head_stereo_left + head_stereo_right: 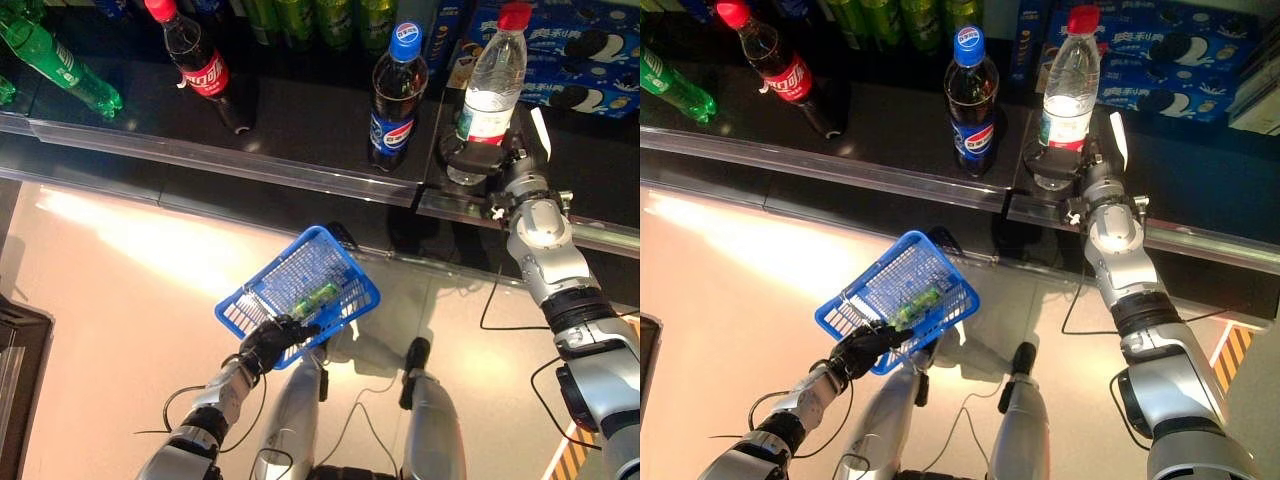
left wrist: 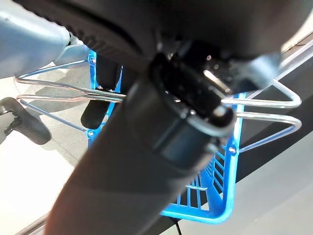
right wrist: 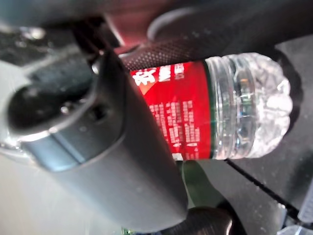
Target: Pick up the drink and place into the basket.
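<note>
Nearest, the left hand (image 1: pixel 268 343) curled round the handle of the blue basket (image 1: pixel 330 262). Farther off, on the shelf (image 1: pixel 300 130), the right hand (image 1: pixel 482 156) clasped the water bottle (image 1: pixel 492 85); lifting straight up should spare the cola (image 1: pixel 397 95) beside it.

Pepsi btl (image 1: pixel 397 95) just beside water btl (image 1: pixel 491 90).

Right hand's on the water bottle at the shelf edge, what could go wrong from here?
1. The right hand grips the water bottle low near its base; the tall top may tip on lifting.
2. The cola bottle stands close beside it and might get knocked.
3. The blue basket hangs tilted from the left hand, already holding green cans; a drop could miss or roll.
</note>
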`<state>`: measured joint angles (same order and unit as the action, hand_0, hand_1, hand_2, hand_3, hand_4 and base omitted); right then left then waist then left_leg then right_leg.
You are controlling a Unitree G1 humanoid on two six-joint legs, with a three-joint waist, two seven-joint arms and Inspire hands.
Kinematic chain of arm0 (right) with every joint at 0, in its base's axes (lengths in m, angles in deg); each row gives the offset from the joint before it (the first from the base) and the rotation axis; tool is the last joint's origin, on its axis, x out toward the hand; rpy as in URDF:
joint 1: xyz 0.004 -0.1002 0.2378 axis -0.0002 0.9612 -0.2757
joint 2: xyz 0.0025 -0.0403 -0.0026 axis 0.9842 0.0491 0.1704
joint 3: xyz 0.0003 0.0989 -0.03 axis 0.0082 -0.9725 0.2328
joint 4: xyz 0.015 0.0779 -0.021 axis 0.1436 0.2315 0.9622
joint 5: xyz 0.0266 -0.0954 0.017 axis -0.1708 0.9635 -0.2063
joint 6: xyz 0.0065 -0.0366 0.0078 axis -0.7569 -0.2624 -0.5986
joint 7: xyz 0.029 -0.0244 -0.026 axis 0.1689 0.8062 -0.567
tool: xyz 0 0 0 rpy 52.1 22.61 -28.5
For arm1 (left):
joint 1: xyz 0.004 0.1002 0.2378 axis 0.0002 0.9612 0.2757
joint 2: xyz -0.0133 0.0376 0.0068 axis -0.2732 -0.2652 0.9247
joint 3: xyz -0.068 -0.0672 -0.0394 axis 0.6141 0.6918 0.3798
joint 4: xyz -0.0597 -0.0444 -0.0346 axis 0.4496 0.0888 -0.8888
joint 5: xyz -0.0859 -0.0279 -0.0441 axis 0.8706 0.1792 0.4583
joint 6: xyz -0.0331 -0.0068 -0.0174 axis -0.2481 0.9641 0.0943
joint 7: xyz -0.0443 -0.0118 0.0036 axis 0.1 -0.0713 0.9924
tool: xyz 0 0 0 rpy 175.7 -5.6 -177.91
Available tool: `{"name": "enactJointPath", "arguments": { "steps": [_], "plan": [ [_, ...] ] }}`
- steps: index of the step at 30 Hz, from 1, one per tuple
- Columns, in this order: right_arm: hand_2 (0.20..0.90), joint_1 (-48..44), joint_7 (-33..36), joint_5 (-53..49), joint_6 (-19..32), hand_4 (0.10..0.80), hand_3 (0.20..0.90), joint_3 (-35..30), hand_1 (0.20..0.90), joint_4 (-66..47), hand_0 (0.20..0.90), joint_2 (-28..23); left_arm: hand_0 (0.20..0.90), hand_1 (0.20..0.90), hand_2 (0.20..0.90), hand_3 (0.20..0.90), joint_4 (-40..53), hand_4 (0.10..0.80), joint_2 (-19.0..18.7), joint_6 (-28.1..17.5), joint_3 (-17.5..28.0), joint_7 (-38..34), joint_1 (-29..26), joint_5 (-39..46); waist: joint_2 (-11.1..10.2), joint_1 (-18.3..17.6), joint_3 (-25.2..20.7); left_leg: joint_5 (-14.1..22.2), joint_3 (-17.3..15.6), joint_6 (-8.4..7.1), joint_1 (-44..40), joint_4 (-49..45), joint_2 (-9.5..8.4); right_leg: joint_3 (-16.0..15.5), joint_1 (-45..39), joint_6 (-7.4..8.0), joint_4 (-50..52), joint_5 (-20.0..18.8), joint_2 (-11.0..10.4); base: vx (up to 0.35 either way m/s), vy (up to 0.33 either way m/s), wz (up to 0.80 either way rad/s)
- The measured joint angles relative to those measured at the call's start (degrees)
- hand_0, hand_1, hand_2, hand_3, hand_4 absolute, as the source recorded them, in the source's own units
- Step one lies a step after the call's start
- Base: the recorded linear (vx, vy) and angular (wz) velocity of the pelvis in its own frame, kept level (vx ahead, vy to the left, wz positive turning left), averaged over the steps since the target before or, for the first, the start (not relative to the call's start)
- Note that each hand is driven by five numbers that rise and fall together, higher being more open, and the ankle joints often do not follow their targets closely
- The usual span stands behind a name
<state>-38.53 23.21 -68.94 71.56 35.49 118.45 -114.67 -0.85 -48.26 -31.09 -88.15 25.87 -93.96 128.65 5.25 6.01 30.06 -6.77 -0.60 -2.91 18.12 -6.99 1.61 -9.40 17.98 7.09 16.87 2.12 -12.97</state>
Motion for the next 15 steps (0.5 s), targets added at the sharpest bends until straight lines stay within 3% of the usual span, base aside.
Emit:
{"name": "enactJointPath", "arguments": {
  "steps": [9,15],
  "plan": [
    [0.3,0.6,0.0,0.3,0.0,0.1,0.2,0.0,0.3,-0.3,0.3,0.2,0.3,0.3,0.3,0.2,-0.1,0.1,0.0,0.0,0.2,-0.1,0.1,0.0,0.0,-0.1,0.0,0.0,0.0,0.03,-0.7,0.4,0.14,-0.1,-1.3,0.13,-1.4,-0.3,0.3,0.025,0.016,0.01],
    [0.3,9.9,0.0,4.7,-0.1,0.1,0.2,-0.4,0.3,-8.2,0.3,0.1,0.3,0.3,0.3,0.2,-0.1,0.1,0.4,0.3,1.6,0.0,2.5,0.0,-0.1,-0.2,-0.1,-1.2,0.2,0.48,-6.9,6.3,0.55,-2.8,-10.5,0.91,-11.9,-4.1,1.1,0.101,-0.003,0.07]
  ]
}}
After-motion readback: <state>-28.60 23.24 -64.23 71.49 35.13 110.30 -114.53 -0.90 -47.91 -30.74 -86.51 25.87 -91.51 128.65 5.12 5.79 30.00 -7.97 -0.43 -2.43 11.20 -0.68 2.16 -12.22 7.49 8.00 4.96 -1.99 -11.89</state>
